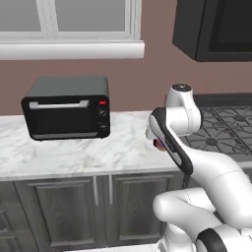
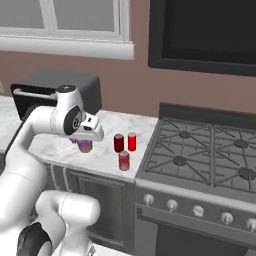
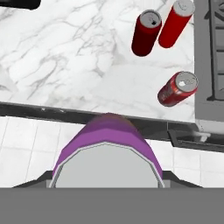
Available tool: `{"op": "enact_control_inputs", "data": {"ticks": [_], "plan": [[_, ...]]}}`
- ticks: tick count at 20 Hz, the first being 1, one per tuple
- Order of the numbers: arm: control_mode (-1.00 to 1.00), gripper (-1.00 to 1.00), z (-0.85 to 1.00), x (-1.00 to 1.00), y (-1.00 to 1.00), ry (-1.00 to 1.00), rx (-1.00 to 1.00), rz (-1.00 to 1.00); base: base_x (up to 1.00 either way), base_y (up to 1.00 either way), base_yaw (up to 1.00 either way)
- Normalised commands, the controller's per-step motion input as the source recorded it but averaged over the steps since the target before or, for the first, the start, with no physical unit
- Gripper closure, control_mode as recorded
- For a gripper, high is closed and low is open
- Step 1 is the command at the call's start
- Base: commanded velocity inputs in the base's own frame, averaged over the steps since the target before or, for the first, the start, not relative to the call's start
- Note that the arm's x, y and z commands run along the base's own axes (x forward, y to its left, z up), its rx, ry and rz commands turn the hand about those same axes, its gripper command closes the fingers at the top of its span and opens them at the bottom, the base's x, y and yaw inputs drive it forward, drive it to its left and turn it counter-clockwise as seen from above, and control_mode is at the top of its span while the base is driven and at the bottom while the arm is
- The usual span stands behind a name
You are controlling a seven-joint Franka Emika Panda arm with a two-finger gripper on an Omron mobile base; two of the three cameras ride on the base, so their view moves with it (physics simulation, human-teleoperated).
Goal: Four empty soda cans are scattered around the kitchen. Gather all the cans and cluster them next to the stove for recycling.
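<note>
Jaws half-open, clamped on purple can [image 3: 107, 151]; gripper [image 2: 85, 142] above worktop [image 3: 65, 65] front edge. Last can; next set it w/ three red cans [image 3: 146, 33] by stove [image 2: 210, 150].

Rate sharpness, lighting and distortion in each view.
Left base view: even light, slightly soft, toaster oven clear. Right base view: flat light, faint shadows under the red cans. Hand view: purple can looms large and cropped, gripped close to the lens; marble counter sharp.
</note>
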Motion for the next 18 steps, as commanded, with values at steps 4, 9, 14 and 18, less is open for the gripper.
{"op": "enact_control_inputs", "data": {"ticks": [4, 9, 14, 18], "plan": [[1.0, 1.0, 0.0, 0.0, 0.0, 0.0, 0.0, 0.0, 0.28, 0.44, -0.23], [1.0, 1.0, 0.0, 0.0, 0.0, 0.0, 0.0, 0.0, 0.18, 0.29, -0.23], [1.0, 1.0, 0.0, 0.0, 0.0, 0.0, 0.0, 0.0, 0.28, 0.24, -0.22], [1.0, 1.0, 0.0, 0.0, 0.0, 0.0, 0.0, 0.0, 0.4, 0.3, -0.2]]}}
